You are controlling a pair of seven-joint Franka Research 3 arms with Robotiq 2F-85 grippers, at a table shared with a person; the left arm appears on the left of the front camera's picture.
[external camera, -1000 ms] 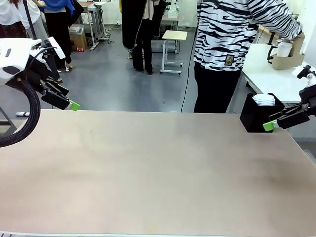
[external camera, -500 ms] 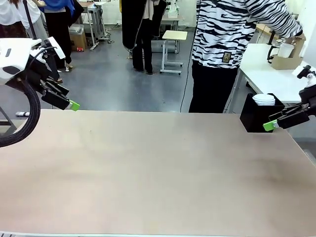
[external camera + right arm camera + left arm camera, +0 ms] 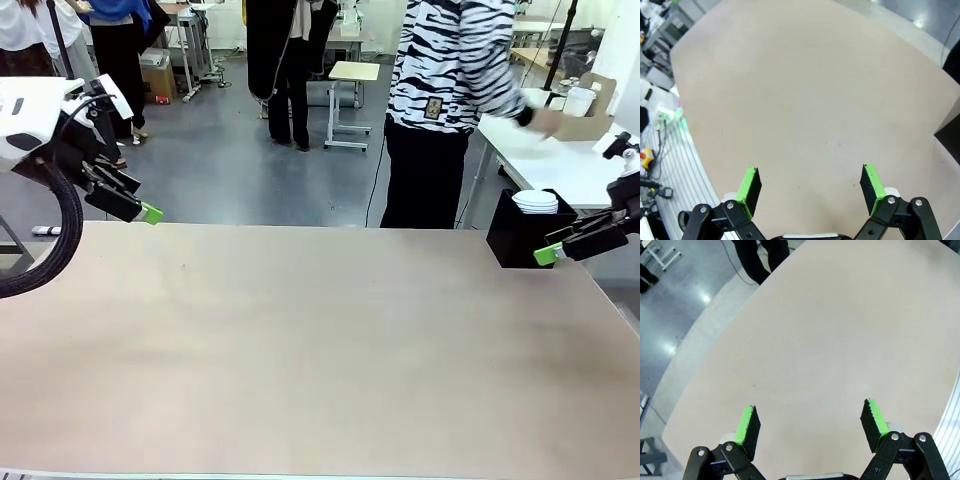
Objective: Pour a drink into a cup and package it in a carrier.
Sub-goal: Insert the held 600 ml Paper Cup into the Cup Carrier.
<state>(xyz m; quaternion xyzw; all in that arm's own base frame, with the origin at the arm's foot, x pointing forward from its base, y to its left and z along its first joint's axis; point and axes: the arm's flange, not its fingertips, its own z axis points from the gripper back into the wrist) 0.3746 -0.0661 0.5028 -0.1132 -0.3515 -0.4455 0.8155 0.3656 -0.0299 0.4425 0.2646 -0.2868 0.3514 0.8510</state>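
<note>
The brown cardboard carrier (image 3: 592, 112) stands on a white side table (image 3: 540, 160) at the far right, with a white cup (image 3: 578, 100) in it. A person in a striped top stands at the table's far side, one hand (image 3: 545, 120) held out just left of the carrier. I cannot make out the drink. More white cups (image 3: 535, 202) are stacked in a black box (image 3: 515, 238). My left gripper (image 3: 150, 213) hangs open over the far left edge, its jaws (image 3: 810, 420) wide above bare tabletop. My right gripper (image 3: 545, 254) is open beside the black box, with nothing between its fingers (image 3: 810, 182).
The beige work table (image 3: 320, 340) spreads wide between both arms. The black box sits at its far right corner, just behind my right fingertips. Beyond the table lie grey floor, a small stool (image 3: 352, 72) and other people farther off.
The person's hand has drawn back from the carrier toward the left and the body has turned. Both arms and grippers have stayed still.
</note>
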